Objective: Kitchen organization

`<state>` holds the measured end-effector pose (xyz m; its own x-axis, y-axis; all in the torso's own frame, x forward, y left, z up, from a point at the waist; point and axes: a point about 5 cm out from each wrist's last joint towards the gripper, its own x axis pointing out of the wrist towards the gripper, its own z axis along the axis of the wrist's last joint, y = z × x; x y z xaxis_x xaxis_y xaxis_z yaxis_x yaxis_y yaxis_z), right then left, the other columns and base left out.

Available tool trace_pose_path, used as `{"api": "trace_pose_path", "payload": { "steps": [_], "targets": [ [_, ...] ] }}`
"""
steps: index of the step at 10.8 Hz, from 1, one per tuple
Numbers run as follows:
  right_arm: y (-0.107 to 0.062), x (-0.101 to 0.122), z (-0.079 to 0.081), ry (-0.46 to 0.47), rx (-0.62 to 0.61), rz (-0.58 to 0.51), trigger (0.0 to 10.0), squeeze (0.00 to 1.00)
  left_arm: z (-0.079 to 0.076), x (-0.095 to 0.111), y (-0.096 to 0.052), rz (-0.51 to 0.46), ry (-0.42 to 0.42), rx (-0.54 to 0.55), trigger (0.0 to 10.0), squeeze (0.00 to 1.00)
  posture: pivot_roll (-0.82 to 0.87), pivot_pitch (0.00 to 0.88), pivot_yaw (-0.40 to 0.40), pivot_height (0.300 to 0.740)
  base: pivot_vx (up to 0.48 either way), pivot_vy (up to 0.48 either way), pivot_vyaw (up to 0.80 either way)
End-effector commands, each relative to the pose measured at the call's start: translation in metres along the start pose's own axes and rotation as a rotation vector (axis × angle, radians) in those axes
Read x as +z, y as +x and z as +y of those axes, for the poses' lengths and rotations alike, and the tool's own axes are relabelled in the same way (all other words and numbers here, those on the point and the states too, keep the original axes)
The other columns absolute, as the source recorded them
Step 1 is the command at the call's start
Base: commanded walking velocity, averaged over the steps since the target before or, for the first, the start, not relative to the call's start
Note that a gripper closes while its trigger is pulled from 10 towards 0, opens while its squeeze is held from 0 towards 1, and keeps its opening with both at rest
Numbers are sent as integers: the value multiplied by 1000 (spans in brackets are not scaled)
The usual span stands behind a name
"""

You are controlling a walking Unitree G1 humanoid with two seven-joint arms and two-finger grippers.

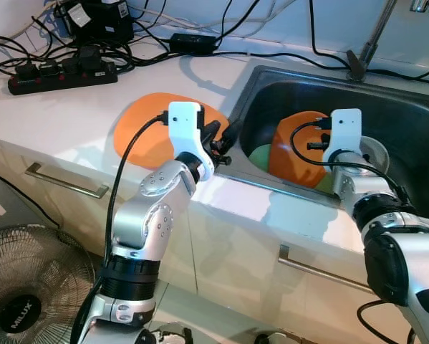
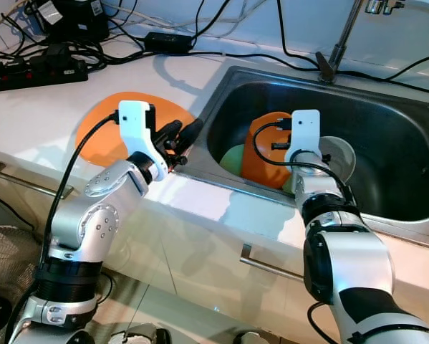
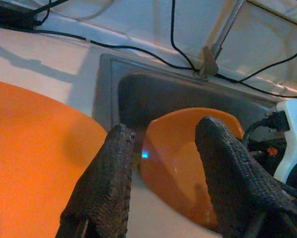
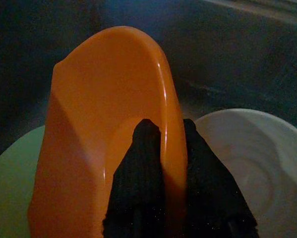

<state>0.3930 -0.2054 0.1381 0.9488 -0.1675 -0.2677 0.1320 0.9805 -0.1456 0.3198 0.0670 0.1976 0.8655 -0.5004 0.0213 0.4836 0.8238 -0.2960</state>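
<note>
In the sink (image 1: 257,82), frame centre: your right gripper (image 4: 165,163) clamps the orange plate's (image 4: 98,124) rim. Left gripper (image 3: 168,178) spread, empty. One orange plate (image 1: 146,132) out on the counter; green and white dishes remain.

Pale counter (image 1: 71,118), steel sink (image 1: 415,122)

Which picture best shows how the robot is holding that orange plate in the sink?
The right wrist view: the right gripper pinches the orange plate rim between both fingers. The eye views show the plate upright behind the wrist; the left wrist view shows its face only.
</note>
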Motion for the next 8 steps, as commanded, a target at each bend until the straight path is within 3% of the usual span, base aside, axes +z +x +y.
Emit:
{"api": "trace_pose_path", "payload": {
  "steps": [1, 3, 4, 7, 8],
  "targets": [
    [1, 3, 3, 15, 10, 6, 10000, 1000, -4, -1, -1, 6, 10, -16, 10000, 0, 151, 45, -6, 740, 0, 0, 0],
    [0, 2, 3, 18, 11, 7, 10000, 949, -5, -1, -1, 9, 9, -19, 10000, 0, 153, 47, -7, 740, 0, 0, 0],
    [0, 2, 4, 13, 13, 4, 10000, 0, -5, -2, -2, 9, 10, -18, 10000, 0, 153, 48, -7, 740, 0, 0, 0],
    [1, 8, 5, 22, 9, -31, 10000, 0, -5, -1, -1, 3, 23, -14, 10000, 0, 150, 46, -7, 740, 0, 0, 0],
    [0, 22, 7, 33, 17, -113, 10000, 0, -3, 0, -1, -7, 40, -5, 10000, 0, 144, 46, -5, 740, 0, 0, 0]
  ]
}}
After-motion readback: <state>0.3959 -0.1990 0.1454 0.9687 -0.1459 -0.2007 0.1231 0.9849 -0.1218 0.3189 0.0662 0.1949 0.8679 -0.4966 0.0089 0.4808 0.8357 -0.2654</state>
